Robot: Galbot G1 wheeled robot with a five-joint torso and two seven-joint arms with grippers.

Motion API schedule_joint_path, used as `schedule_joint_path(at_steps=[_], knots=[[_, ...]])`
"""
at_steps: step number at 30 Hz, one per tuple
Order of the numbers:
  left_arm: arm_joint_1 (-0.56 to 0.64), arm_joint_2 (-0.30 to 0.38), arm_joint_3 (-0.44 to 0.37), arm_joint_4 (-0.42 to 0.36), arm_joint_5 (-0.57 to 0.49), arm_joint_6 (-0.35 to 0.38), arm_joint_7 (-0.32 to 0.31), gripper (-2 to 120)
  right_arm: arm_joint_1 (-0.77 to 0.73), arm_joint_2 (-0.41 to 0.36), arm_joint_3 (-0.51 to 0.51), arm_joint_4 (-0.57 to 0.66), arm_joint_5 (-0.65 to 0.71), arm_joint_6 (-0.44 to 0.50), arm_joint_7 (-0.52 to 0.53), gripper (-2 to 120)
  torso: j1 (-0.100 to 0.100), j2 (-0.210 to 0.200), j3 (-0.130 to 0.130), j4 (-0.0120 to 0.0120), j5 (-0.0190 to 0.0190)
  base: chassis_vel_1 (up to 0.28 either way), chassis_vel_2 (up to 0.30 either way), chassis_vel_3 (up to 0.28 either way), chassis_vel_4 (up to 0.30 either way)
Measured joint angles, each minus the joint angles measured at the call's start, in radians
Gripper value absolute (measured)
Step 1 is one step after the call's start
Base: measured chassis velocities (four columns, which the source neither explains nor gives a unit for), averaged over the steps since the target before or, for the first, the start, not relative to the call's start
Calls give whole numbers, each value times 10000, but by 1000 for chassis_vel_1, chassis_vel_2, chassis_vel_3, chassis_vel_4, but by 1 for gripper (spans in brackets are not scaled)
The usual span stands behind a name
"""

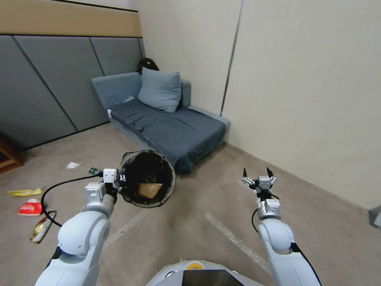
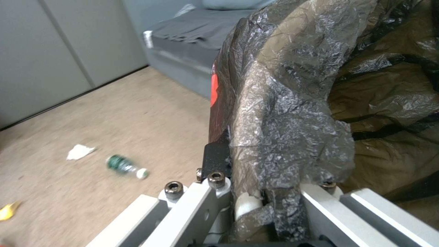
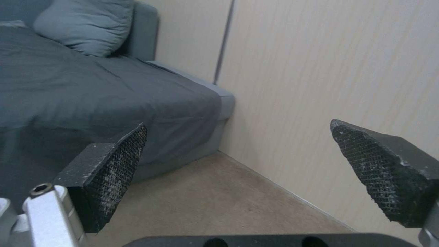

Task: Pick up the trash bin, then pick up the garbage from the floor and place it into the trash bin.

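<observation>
The trash bin (image 1: 147,179) is held off the floor, rim gripped by the left gripper (image 1: 119,180) jaws; a brown bag is seen inside. Right gripper (image 1: 259,176) jaws are spread, empty. Garbage (image 1: 31,207) is left on the floor nr the wall: approx. half done.

I see my robot's two glossy white arms, each ending in a silver metal wrist block with hex screws, a black cable looping beside it, and a gripper (left gripper (image 1: 119,180), right gripper (image 1: 258,173)) whose black wedge-shaped fingers (image 3: 114,171) carry cross-hatched pads.
</observation>
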Motion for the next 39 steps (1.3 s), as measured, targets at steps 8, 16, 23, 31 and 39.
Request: schedule_joint_path(at_steps=[8,16,23,31,39], knots=[[-12,-1,3,0,1,0,0,1,0,4,-105,-13,-37,9,-4,100,0,0,0,0,0,74,67,70,70],[-34,17,-32,24,-1,0,1,1,36,-3,-130,-43,-65,-27,-25,100,1,0,0,0,0,58,69,72,66],[-172,127,-21,93,-47,0,10,1,38,22,-145,-121,-95,-19,-33,100,0,0,0,0,0,78,68,61,64],[-157,73,-24,159,-55,0,17,1,9,35,-215,-212,-120,25,-24,100,0,0,0,0,0,70,74,65,61],[-167,43,-30,164,-55,0,18,1,0,41,-294,-246,-181,57,-20,100,0,0,0,1,0,70,70,72,60]])
